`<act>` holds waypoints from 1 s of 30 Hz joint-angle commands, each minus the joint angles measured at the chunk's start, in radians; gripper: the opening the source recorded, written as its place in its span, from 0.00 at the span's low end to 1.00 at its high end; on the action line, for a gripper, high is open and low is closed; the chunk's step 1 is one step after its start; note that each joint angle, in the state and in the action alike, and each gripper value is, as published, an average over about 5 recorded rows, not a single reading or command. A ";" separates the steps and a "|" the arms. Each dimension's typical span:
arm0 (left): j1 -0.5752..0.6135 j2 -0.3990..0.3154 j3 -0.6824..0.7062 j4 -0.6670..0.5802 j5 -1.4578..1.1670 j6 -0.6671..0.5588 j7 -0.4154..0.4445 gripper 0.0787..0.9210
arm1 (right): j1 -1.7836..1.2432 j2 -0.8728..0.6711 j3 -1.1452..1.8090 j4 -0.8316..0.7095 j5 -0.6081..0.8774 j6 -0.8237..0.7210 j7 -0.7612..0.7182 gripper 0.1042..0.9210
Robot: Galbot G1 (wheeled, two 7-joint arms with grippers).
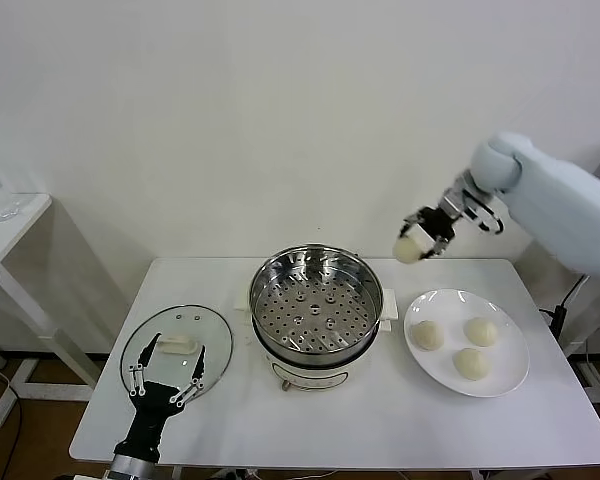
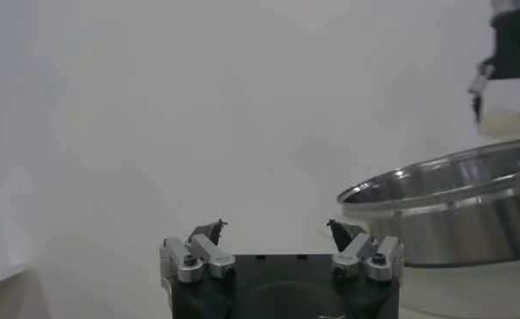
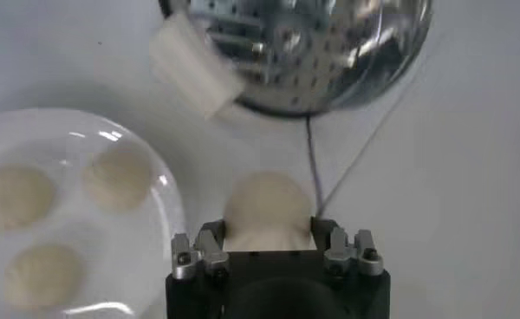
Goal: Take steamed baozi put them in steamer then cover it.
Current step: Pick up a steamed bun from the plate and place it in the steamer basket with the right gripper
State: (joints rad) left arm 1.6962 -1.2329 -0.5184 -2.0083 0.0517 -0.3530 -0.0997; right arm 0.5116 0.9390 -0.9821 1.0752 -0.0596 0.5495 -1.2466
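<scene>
Pale blue right arm (image 1: pixel 565 205), black tools, silver fingers (image 2: pixel 195 260)

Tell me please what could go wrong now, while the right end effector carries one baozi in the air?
1. The right end effector holds a baozi high and beside the steamer, not over it; a slip would likely drop it on the table.
2. Coming down off-centre, the bun could hit the steamer's rim.
3. The open left end effector hangs over the glass cover and might knock it.
</scene>
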 commanded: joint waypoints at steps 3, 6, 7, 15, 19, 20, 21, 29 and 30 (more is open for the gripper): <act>0.005 -0.003 -0.003 -0.006 0.000 -0.007 -0.003 0.88 | 0.086 0.192 -0.116 0.090 -0.024 0.126 -0.024 0.70; 0.005 -0.005 -0.004 -0.006 0.000 -0.009 -0.003 0.88 | 0.034 0.232 -0.110 0.068 -0.061 0.133 -0.020 0.70; 0.005 -0.006 -0.004 -0.006 0.001 -0.010 -0.003 0.88 | 0.014 0.243 -0.107 0.059 -0.075 0.134 -0.018 0.70; 0.001 -0.008 -0.007 -0.001 0.001 -0.013 -0.003 0.88 | -0.097 0.310 -0.087 -0.026 -0.169 0.120 0.031 0.70; -0.001 -0.009 -0.008 0.002 0.001 -0.014 -0.004 0.88 | -0.128 0.342 -0.066 -0.085 -0.212 0.133 0.046 0.70; -0.001 -0.009 -0.009 0.002 0.001 -0.015 -0.004 0.88 | -0.134 0.348 -0.061 -0.096 -0.222 0.138 0.048 0.70; -0.001 -0.009 -0.010 0.003 0.001 -0.015 -0.004 0.88 | -0.141 0.354 -0.056 -0.105 -0.231 0.141 0.050 0.70; -0.006 -0.009 -0.014 0.008 0.001 -0.018 -0.007 0.88 | -0.175 0.398 -0.025 -0.163 -0.301 0.170 0.065 0.70; -0.006 -0.009 -0.014 0.008 0.001 -0.019 -0.008 0.88 | -0.177 0.402 -0.023 -0.166 -0.308 0.173 0.066 0.70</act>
State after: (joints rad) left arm 1.6913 -1.2417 -0.5316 -2.0017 0.0525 -0.3707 -0.1060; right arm 0.3736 1.2872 -1.0194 0.9668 -0.2934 0.7022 -1.1928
